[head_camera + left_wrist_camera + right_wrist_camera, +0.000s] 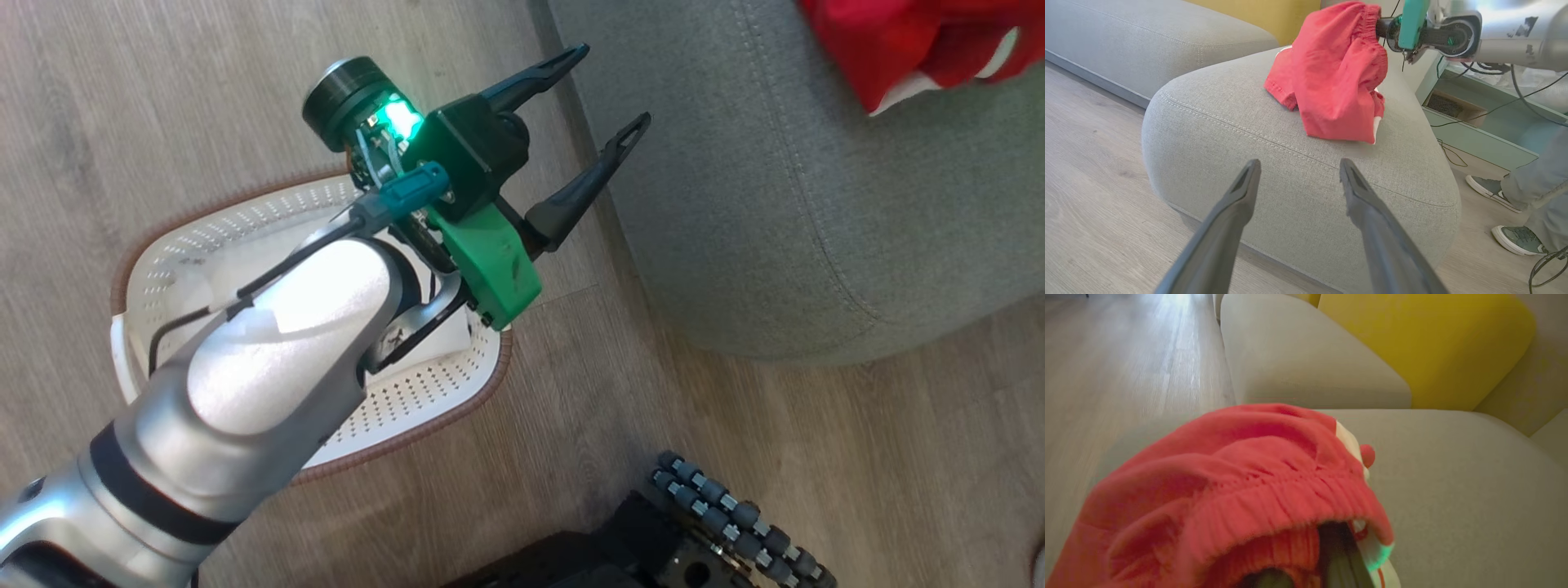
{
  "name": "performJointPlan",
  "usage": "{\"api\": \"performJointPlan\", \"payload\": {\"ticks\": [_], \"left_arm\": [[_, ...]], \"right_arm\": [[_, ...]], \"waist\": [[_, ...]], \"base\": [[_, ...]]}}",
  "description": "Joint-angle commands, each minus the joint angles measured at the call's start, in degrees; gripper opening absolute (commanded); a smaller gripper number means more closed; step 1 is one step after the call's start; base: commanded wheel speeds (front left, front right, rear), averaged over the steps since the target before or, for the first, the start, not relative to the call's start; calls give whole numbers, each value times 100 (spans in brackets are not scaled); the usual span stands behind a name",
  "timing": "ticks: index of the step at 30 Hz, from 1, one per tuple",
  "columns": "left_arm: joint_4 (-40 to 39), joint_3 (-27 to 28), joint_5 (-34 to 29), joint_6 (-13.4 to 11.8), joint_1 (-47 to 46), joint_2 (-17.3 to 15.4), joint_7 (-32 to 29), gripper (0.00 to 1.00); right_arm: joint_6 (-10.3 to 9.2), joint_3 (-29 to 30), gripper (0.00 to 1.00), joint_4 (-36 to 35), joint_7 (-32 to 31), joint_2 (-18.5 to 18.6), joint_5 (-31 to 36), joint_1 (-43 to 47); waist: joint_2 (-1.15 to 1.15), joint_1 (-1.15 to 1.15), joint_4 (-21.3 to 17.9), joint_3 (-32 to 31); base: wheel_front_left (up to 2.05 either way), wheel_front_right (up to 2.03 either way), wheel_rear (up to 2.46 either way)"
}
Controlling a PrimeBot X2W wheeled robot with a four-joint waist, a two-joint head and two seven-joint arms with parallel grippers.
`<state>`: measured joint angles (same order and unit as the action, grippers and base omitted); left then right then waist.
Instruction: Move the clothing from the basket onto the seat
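Two grippers share the work unevenly. The right gripper (1386,29) pinches the clothing (1335,81) by its gathered waistband, fingers mostly buried in cloth, and the garment's lower folds rest on the seat (1241,134). The left gripper (614,86) hangs spread and empty, with the basket (392,408) at its seven o'clock and the seat at its three o'clock in the head view. The set-down looks to be the step in hand, so the next move calls for parting the right fingers and drawing away without snagging the elastic.
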<state>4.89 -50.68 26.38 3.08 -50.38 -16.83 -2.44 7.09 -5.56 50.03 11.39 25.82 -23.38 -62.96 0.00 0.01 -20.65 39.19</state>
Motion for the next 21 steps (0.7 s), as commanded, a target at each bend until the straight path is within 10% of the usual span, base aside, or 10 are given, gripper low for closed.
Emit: {"api": "performJointPlan", "payload": {"ticks": [1,12,13,14,15,16,21], "left_arm": [[-176,135,-57,36,-183,21,16,100],[-29,109,24,14,-121,52,143,100],[-17,107,33,10,-110,54,155,100],[-2,104,42,7,-98,56,169,100],[-2,104,42,7,-98,56,169,100],[14,100,52,4,-84,61,182,100],[121,118,138,-32,57,49,299,100]], "right_arm": [[40,-42,0,31,-115,205,-115,-92],[40,-920,0,767,-910,367,-541,-262],[40,-974,9,787,-926,375,-593,-263],[40,-1012,43,800,-935,382,-664,-263],[40,-1012,43,800,-935,382,-664,-263],[40,-1055,99,796,-912,400,-723,-260],[40,-1413,100,796,-1145,426,-1048,-57]], "waist": [[0,-1,19,-3],[0,-1,50,-229],[0,-1,47,-264],[0,-1,46,-305],[0,-1,46,-305],[0,-1,45,-351],[0,-1,-13,-690]], "base": [[0,0,0],[0,0,0],[0,0,0],[0,0,0],[0,0,0],[0,0,0],[0,0,0]]}}
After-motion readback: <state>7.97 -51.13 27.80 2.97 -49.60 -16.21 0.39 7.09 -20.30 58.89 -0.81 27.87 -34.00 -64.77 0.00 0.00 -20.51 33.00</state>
